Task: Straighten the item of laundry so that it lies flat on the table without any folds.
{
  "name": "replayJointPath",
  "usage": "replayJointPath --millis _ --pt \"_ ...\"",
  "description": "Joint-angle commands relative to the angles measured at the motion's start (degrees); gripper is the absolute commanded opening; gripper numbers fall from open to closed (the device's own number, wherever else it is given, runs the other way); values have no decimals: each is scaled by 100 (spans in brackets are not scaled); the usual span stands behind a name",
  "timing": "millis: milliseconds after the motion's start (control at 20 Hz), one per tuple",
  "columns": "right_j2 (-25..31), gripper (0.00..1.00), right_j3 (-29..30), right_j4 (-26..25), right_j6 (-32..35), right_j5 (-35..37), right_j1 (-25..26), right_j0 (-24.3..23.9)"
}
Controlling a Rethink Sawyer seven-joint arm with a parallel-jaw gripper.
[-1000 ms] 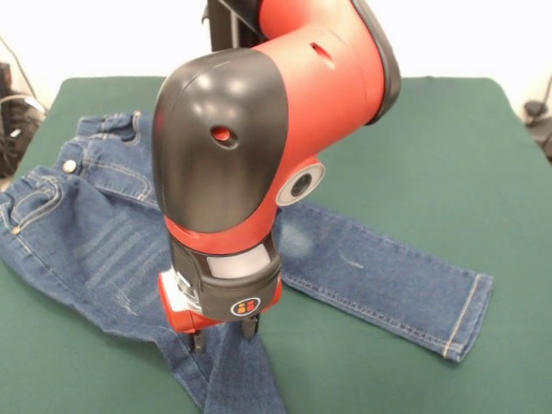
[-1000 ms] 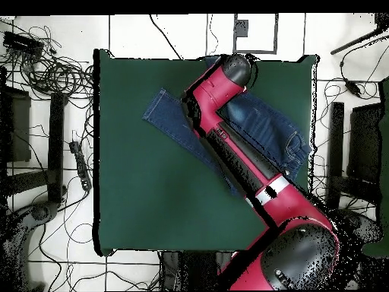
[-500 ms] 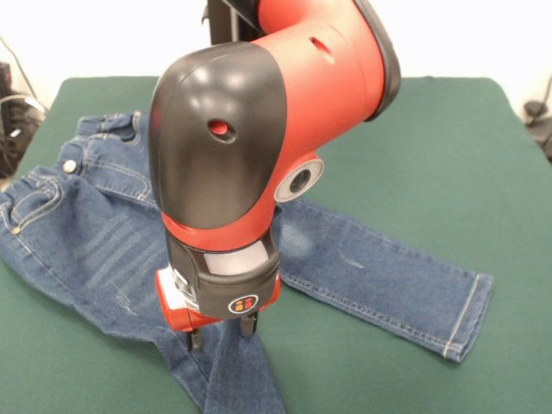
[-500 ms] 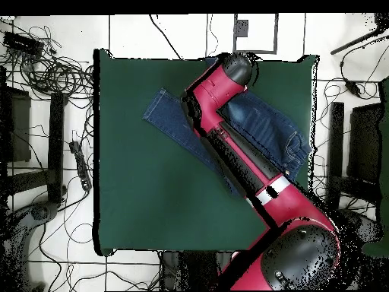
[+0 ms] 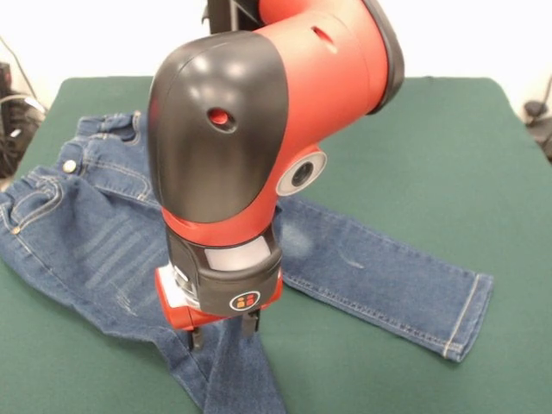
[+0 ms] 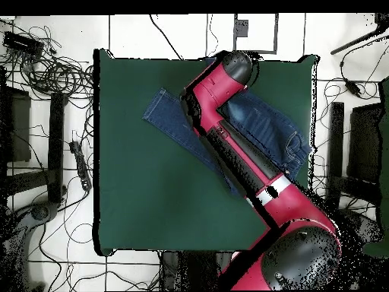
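Observation:
The blue jeans (image 5: 95, 246) lie on the green table (image 5: 431, 138) at the left. The waist with its brass button is at the far left. One leg stretches right to a hemmed cuff (image 5: 470, 315). The other leg runs down off the picture's bottom edge, creased near the crotch. My gripper (image 5: 224, 335) hangs over that near leg, fingers apart with nothing between them, tips at or just above the denim. In the overhead view the jeans (image 6: 171, 118) lie near the table's (image 6: 152, 198) top edge, and my arm hides the gripper.
The table's near edge is out of sight in the front view. Tangled cables (image 6: 53, 72) and dark stands (image 6: 57, 144) lie on the floor around the table. My arm (image 6: 251, 163) crosses the table's right half diagonally.
The arm's wrist has shifted very slightly. The gripper stays over the same spot on the near leg, and the jeans have not moved.

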Motion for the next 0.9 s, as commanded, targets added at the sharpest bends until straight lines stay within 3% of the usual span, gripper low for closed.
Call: replayJointPath --millis 50,200,350,900 --pt "-42 100 276 428 -493 274 96 224" --pt "-21 100 279 37 -737 1004 300 114" --pt "61 100 213 391 -961 573 278 72" --pt "-46 100 213 461 -1035 332 220 69"
